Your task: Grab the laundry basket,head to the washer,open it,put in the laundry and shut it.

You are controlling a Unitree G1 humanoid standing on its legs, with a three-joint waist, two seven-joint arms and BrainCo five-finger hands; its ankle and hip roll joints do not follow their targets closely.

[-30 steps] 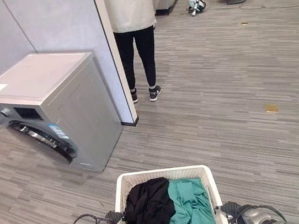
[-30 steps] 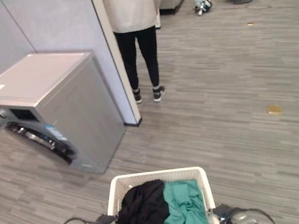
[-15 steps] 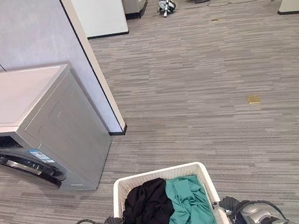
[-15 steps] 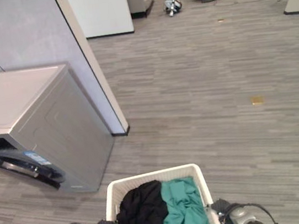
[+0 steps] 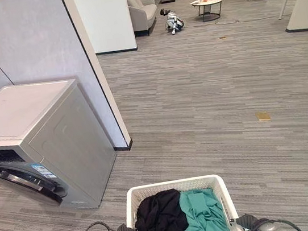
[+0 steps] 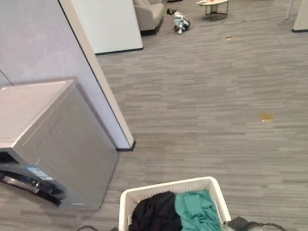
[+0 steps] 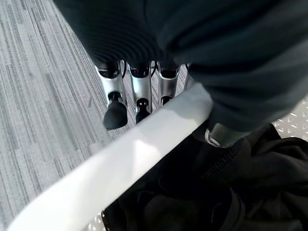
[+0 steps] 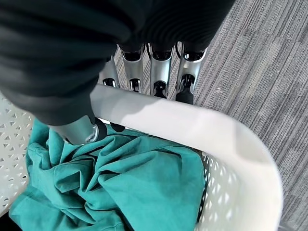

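— Fingers (image 7: 139, 94) of the left hand (image 7: 144, 53): how do they sit?
— Curled under the basket's (image 5: 172, 187) white rim, thumb inside against the black garment (image 5: 160, 222). The right hand (image 8: 154, 43) grips the opposite rim the same way, thumb beside the teal garment (image 8: 139, 192).
— Room to move?
— Broad striped grey carpet (image 5: 215, 101) lies open ahead and to the right. The washer (image 5: 37, 143), a grey metal box with its round door shut, stands to the left against a partition wall (image 5: 34, 40) whose edge juts out beside it.
— And the basket?
— Perforated plastic with a smooth rolled rim, held between both hands, well apart from the washer.
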